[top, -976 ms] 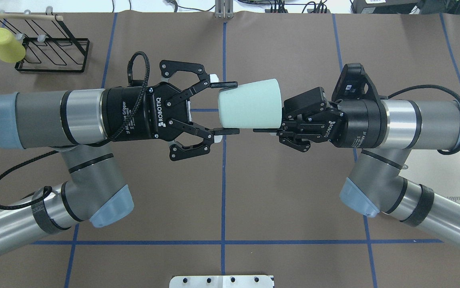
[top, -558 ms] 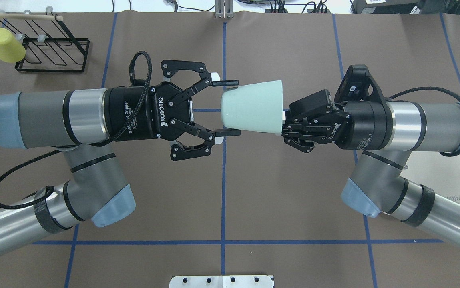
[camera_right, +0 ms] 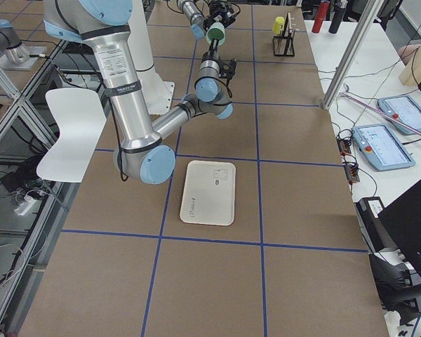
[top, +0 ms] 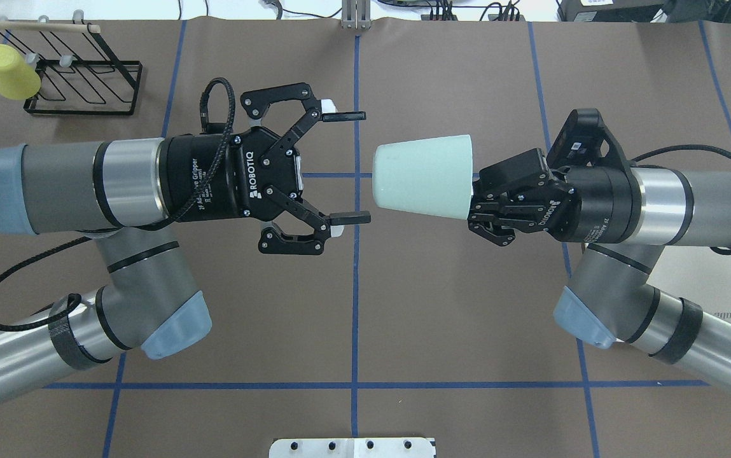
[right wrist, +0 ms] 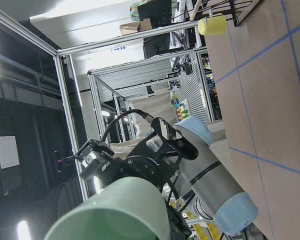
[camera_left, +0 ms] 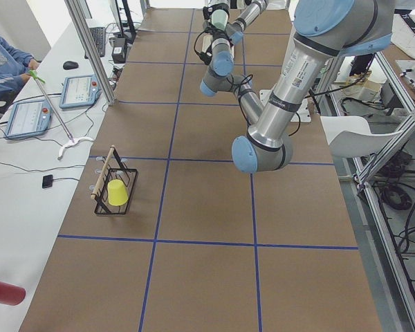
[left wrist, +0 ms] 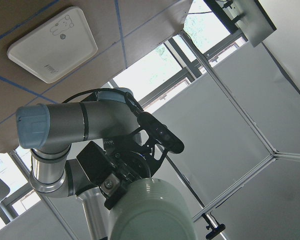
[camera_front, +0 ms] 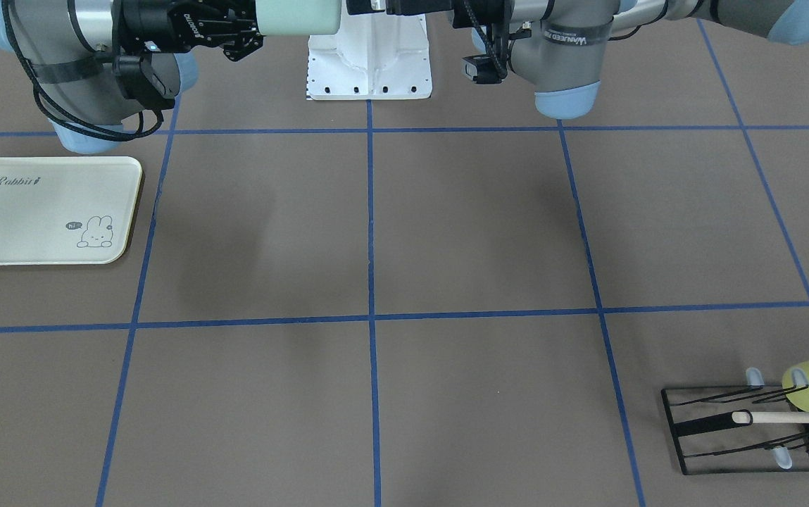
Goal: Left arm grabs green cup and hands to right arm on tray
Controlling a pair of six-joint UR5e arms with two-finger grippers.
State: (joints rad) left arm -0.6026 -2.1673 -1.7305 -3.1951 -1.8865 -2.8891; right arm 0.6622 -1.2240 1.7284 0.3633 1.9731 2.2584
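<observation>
Clamps the green cup [top: 422,177] in the right gripper [top: 474,191], left gripper [top: 354,167] spread wide and clear — seems past the handover, only the set-down on the tray [camera_front: 38,204] left.

Two arms [top: 66,187] [top: 683,203], one green cup [top: 422,176], one yellow cup [top: 10,71], one tray [camera_front: 24,204], one rack [camera_front: 703,424].

The left arm's black two-finger end effector [top: 354,167] now gapes wider, its fingers clear of the pale mint-green plastic cup [top: 422,184], which the right arm's black end effector [top: 474,196] carries toward 3 o'clock.
</observation>
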